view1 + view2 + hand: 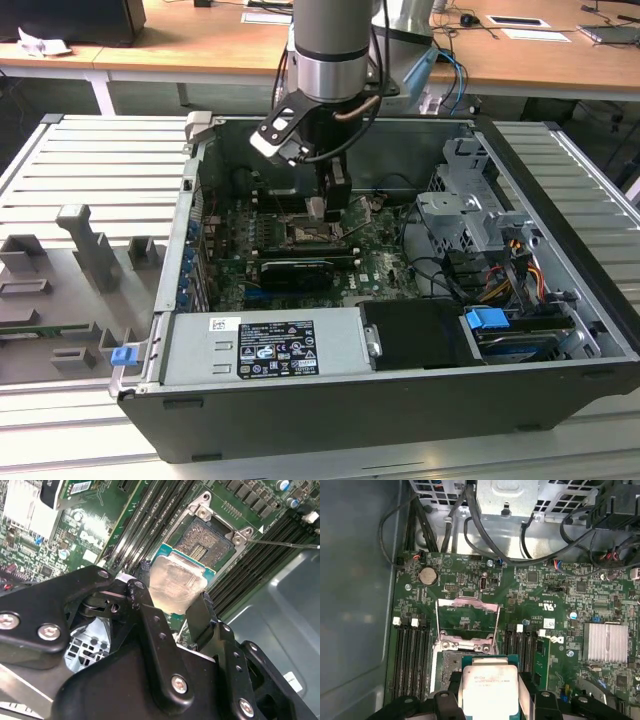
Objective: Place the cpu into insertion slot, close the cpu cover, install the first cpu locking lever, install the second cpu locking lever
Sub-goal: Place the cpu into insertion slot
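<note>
I'm on step one: my gripper (pixel 172 592) is clamped on the cpu (pixel 490 687), hovering by the insertion slot (pixel 202 540), cpu cover (pixel 469 602) raised. I judge seating demands square alignment.

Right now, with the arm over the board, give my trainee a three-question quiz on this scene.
1. True or false: the cpu lies seated in the insertion slot.
2. The cpu cover is: A shut over the slot, B raised open, C taken off the board.
3. Fill in: the gripper is shut on the ____.
Key: 1 false; 2 B; 3 cpu.
</note>
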You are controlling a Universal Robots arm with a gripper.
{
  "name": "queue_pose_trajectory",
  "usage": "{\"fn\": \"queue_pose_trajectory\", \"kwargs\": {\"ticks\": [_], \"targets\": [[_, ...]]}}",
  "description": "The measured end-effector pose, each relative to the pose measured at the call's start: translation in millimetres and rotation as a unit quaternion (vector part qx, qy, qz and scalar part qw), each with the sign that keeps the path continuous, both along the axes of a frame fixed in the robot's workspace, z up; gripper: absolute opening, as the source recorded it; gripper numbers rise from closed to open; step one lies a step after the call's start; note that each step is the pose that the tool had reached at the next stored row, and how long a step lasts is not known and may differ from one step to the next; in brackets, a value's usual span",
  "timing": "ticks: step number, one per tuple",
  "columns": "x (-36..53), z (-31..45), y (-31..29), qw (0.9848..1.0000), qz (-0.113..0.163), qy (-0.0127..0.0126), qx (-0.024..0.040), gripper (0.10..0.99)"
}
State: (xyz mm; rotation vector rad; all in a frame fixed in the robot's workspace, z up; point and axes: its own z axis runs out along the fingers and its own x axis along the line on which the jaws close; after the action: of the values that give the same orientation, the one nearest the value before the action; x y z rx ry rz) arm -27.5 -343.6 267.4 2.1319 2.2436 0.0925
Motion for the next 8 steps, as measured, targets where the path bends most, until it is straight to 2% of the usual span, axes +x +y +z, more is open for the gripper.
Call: {"fn": "queue_pose_trajectory", "kwargs": {"ticks": [4, 8], "targets": [[0.0, -5.3, 1.9, 1.0000, -0.006, 0.0000, 0.0000, 0.529], [-2.7, -13.0, 7.9, 1.0000, -0.006, 0.0000, 0.0000, 0.529]]}}
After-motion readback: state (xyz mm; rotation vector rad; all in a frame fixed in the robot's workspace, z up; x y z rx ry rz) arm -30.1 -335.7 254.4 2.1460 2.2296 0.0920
